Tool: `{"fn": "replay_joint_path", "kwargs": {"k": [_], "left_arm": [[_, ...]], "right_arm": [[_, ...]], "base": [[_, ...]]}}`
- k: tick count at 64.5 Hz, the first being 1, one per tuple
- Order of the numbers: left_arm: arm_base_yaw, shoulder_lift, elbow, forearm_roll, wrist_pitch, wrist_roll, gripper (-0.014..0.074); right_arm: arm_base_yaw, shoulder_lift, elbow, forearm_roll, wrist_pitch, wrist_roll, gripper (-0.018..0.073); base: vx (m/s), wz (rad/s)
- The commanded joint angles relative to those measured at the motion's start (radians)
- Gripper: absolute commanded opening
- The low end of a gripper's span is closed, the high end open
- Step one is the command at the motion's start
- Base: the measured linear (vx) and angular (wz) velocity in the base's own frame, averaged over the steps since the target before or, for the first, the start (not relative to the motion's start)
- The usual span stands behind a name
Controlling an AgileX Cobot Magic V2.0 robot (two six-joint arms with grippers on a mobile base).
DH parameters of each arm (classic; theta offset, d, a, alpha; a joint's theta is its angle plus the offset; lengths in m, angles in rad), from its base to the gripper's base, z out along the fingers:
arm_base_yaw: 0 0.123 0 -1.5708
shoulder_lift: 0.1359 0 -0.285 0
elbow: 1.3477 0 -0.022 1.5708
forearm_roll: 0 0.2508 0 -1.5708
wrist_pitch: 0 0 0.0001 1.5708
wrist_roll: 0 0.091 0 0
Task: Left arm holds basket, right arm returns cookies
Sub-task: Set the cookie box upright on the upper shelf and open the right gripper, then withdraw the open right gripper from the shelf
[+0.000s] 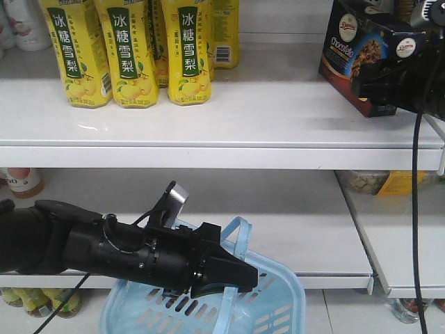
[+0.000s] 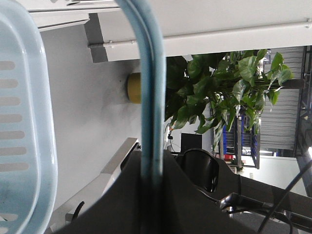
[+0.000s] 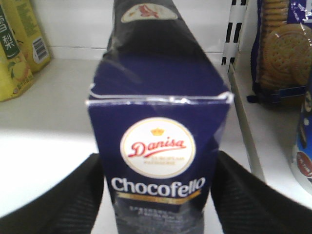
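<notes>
The cookies (image 1: 361, 59) are a dark navy carton, tilted at the right end of the top shelf (image 1: 243, 118), its lower edge at the shelf. My right gripper (image 1: 381, 80) comes in from the right edge, mostly out of frame. In the right wrist view the right gripper (image 3: 158, 161) is shut on the cookies (image 3: 158, 97), a black fingertip against each side. Below, my left gripper (image 1: 236, 278) is shut on the looped handle (image 1: 240, 233) of the light blue basket (image 1: 278, 306). In the left wrist view the handle (image 2: 148, 73) runs between the left gripper's (image 2: 152, 163) jaws, beside the basket's rim (image 2: 24, 122).
Tall yellow drink cartons (image 1: 125, 49) stand at the top shelf's left, also in the right wrist view (image 3: 14, 53). Biscuit packs (image 3: 282, 48) sit past a shelf divider on the right. A black cable (image 1: 415, 209) hangs at the right. A leafy plant (image 2: 224, 87) shows behind.
</notes>
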Motion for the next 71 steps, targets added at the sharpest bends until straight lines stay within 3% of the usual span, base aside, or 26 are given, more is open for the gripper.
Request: {"fn": "replay_joint_path", "kwargs": {"k": [1, 19, 36, 57, 71], "left_arm": [[0.000, -0.036, -0.025, -0.055, 0.038, 0.019, -0.0006], [0.000, -0.036, -0.025, -0.055, 0.038, 0.019, -0.0006], [0.000, -0.036, -0.025, -0.055, 0.038, 0.019, -0.0006], [0.000, -0.036, -0.025, -0.055, 0.038, 0.019, -0.0006], [0.000, -0.036, -0.025, -0.055, 0.038, 0.019, -0.0006]], "right_arm": [[-0.006, -0.050, -0.032, -0.003, -0.053, -0.007, 0.0510], [-0.006, -0.159, -0.032, 0.009, 0.035, -0.007, 0.0519], [-0.006, -0.331, -0.029, 0.078, 0.187, -0.013, 0.0519], [-0.006, -0.574, -0.024, 0.076, 0.374, -0.154, 0.0519], [-0.006, -0.787, 0.147, 0.074, 0.372, -0.192, 0.0519]], "base": [[0.00, 0.00], [0.00, 0.00], [0.00, 0.00], [0.00, 0.00], [0.00, 0.00]]}}
